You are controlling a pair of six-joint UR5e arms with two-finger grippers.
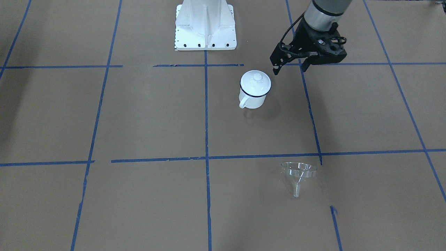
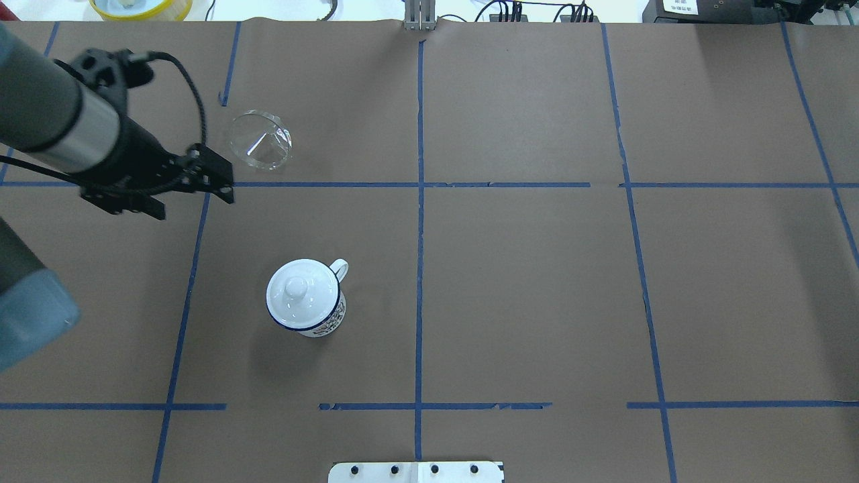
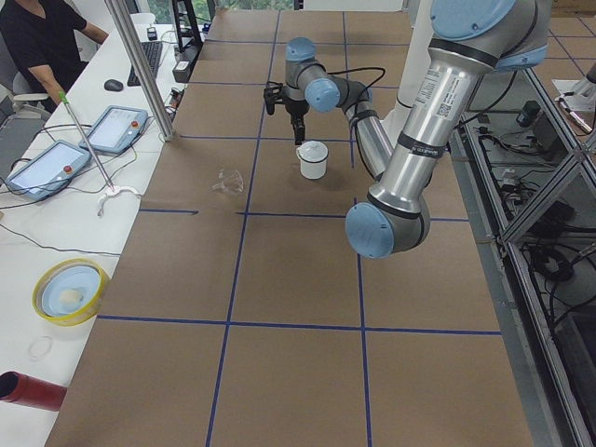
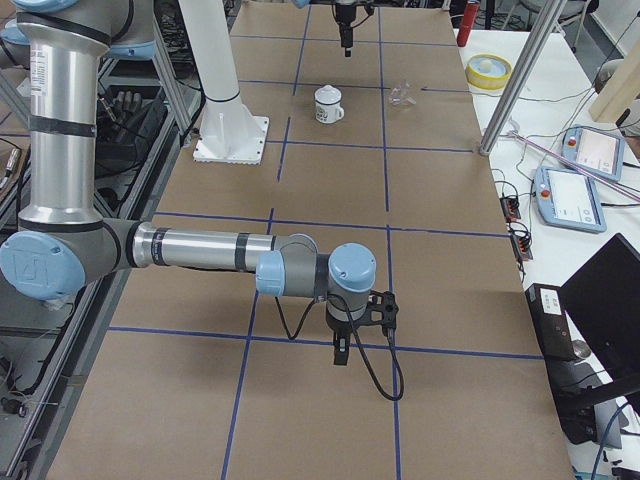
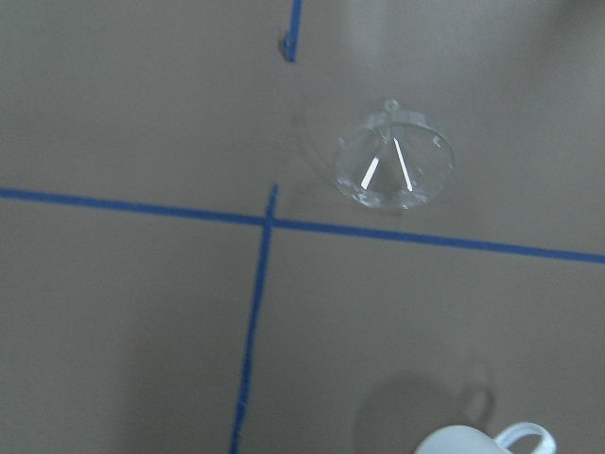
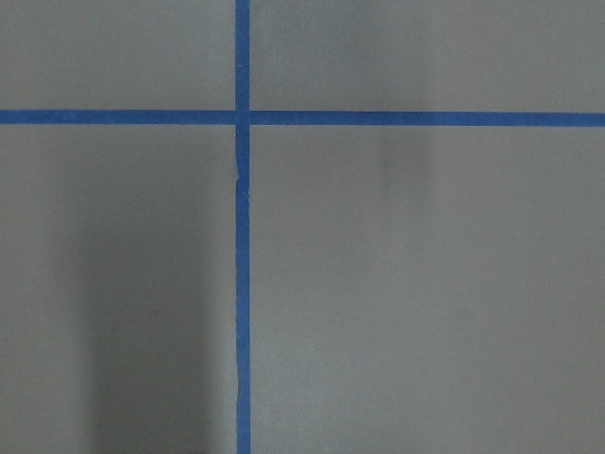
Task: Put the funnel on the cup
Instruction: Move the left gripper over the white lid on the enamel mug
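Observation:
The clear funnel (image 2: 260, 141) rests on the brown table with its bowl tilted; the left wrist view has the funnel (image 5: 394, 168) at upper right. Nearer the robot stands the cup (image 2: 310, 315), a white mug with a dark blue rim, and a white knobbed lid (image 2: 296, 288) sits on its mouth. My left gripper (image 2: 193, 204) hovers open and empty above the table, to the left of both and between them in depth. From the front the same left gripper (image 1: 291, 69) hangs beside the cup (image 1: 253, 96). My right gripper (image 4: 340, 350) appears only in the exterior right view, far from both; it is open and empty.
The robot's white base (image 1: 205, 28) stands behind the cup. Blue tape lines (image 2: 420, 201) grid the table. A yellow bowl (image 3: 67, 291), a red cylinder (image 3: 28, 391), two tablets (image 3: 42, 168), a metal pole (image 3: 140, 70) and a seated person (image 3: 42, 37) are along the far side.

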